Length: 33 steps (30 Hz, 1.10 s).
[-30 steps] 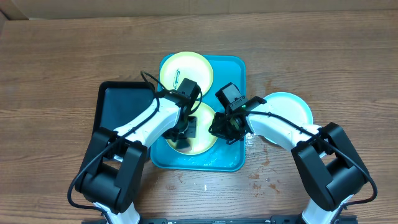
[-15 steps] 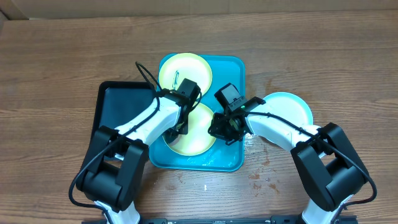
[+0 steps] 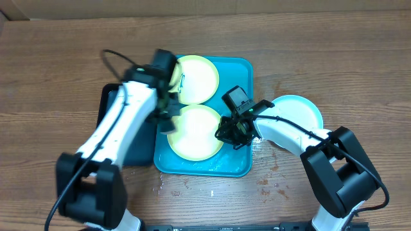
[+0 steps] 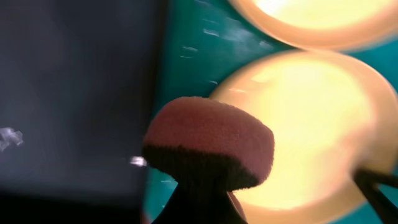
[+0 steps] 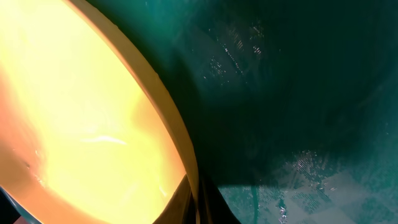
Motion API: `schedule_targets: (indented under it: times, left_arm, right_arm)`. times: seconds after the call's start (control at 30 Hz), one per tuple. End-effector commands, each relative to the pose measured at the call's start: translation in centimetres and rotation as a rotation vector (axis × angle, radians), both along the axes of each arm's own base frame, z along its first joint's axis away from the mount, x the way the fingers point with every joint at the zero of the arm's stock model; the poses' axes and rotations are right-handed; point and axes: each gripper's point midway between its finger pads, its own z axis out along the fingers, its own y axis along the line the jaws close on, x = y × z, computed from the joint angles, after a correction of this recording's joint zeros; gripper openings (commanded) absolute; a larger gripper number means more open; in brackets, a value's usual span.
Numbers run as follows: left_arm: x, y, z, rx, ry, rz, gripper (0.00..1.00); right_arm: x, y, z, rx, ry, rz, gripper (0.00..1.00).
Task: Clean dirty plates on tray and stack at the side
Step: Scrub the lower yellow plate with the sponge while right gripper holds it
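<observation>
Yellow-green near plate [image 3: 194, 131]: lies at the front of the turquoise tray [image 3: 239, 168], its right rim pinched in the right gripper [image 3: 233, 133]. Left gripper [image 3: 166, 110]: clamped on a sponge [image 4: 208, 146], poised at this plate's left rim, with the plate lying to its right. Black tray [image 3: 131, 138]: just left of it. Far plate [image 3: 192, 78]: behind, small dark smear; left arm nearer. Blue plate [image 3: 297, 110]: on the table [image 3: 64, 38], right of the tray.

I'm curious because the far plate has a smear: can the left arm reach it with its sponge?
Probably yes: the left arm holds its sponge beside the far yellow-green plate, lying mostly uncovered; the right arm grips the near plate.
</observation>
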Motion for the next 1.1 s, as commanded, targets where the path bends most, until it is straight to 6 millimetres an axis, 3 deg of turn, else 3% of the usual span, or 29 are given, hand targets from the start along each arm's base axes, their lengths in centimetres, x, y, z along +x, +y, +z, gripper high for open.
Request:
schedule_targets:
  times: [0.0, 0.1, 0.2, 0.33, 0.37, 0.4, 0.5, 0.63, 0.77, 0.93, 1.07]
  left_arm:
    - [0.4, 5.8, 1.0, 0.144, -0.030, 0.085, 0.04]
    - [-0.6, 8.4, -1.9, 0.143, 0.025, 0.161, 0.04]
    - [-1.3, 9.7, -4.5, 0.145, 0.047, 0.197, 0.04]
    - [-1.8, 10.4, -6.1, 0.126, 0.067, 0.227, 0.04]
    - [-1.8, 10.4, -6.0, 0.118, 0.069, 0.234, 0.14]
    - [-1.8, 10.4, -5.8, 0.101, 0.072, 0.239, 0.30]
    - [-1.4, 9.9, -4.8, 0.043, 0.077, 0.235, 0.44]
    - [-0.4, 9.2, -1.6, -0.044, 0.053, 0.215, 0.54]
    - [0.7, 8.7, 3.3, -0.109, -0.015, 0.186, 0.53]
    - [1.4, 7.9, 11.5, -0.163, -0.188, 0.162, 0.53]
    - [0.5, 7.4, 18.8, -0.192, -0.385, 0.145, 0.61]
  right_arm:
    - [-0.5, -1.7, -1.6, -0.073, 0.022, -0.018, 0.04]
    - [-0.5, -1.7, -1.6, -0.073, 0.021, -0.018, 0.04]
    - [-0.6, -1.6, -1.6, -0.070, 0.023, -0.017, 0.04]
    - [-0.6, -1.6, -1.6, -0.070, 0.023, -0.017, 0.04]
    - [-0.6, -1.6, -1.6, -0.069, 0.023, -0.016, 0.04]
    - [-0.6, -1.5, -1.5, -0.065, 0.026, -0.015, 0.04]
    - [-0.9, -1.2, -1.1, -0.040, 0.041, -0.004, 0.04]
    - [0.3, -0.6, 1.8, -0.029, -0.037, 0.093, 0.04]
    - [2.0, -0.3, 6.1, -0.100, -0.165, 0.190, 0.04]
    - [4.5, 0.8, 12.4, -0.241, -0.365, 0.315, 0.04]
    - [6.5, 4.8, 17.1, -0.224, -0.596, 0.416, 0.04]
